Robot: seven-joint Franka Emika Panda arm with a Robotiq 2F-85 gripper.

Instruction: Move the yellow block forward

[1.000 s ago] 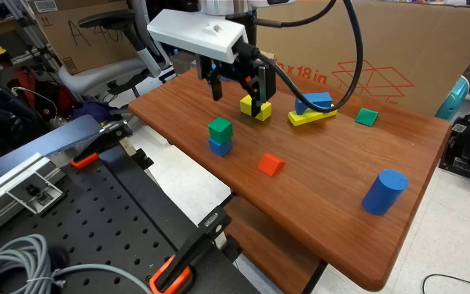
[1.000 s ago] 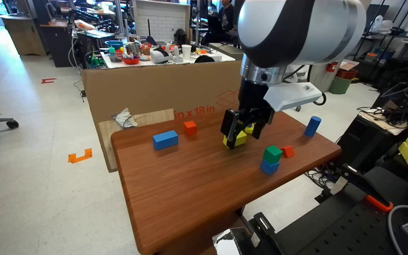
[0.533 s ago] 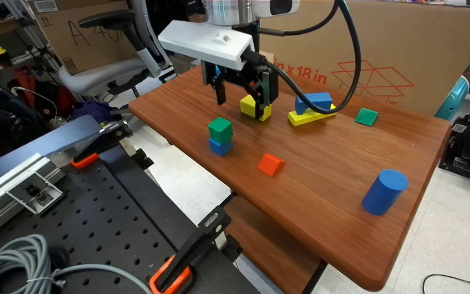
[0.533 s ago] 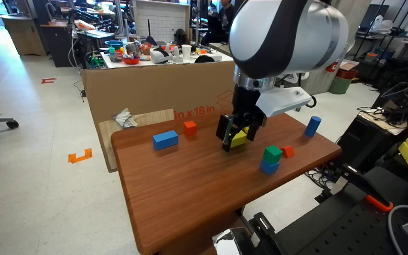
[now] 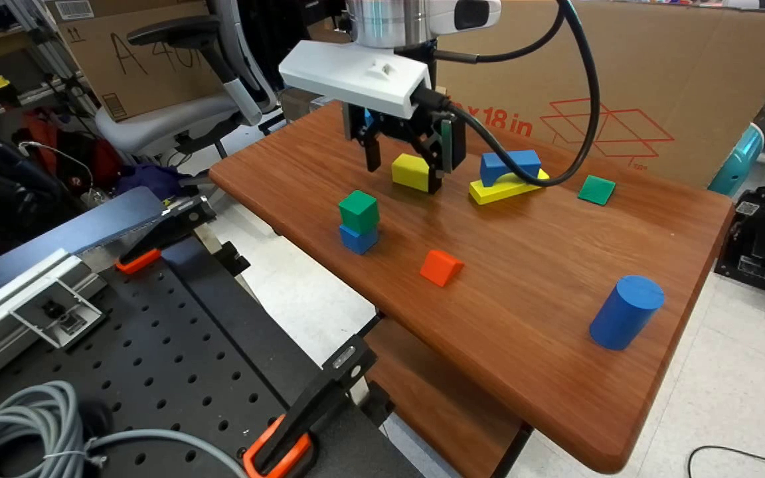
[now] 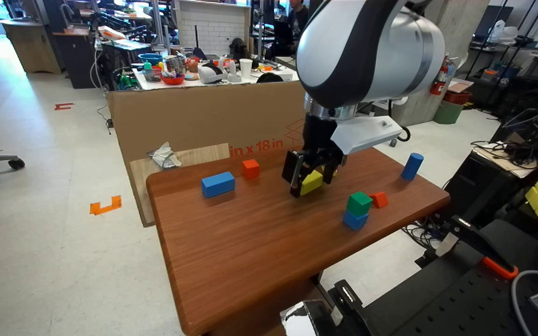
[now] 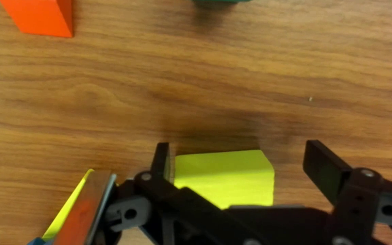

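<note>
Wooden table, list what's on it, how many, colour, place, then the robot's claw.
yellow bar: 1, yellow, on the table
blue block: 1, blue, on the yellow bar
tile: 1, green, near the yellow bar
yellow block: 1, yellow, near the yellow bar
green cube: 1, green, on the blue cube
blue cube: 1, blue, under the green cube
prism: 1, red, near the blue cube
cylinder: 1, blue, upright near an edge
oblong block: 1, blue, near the red block
red block: 1, red, near the oblong block
claw: 1, black, open, straddling the yellow block

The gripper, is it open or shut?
The gripper is open: in the wrist view, one finger stands clear of the yellow block.
</note>
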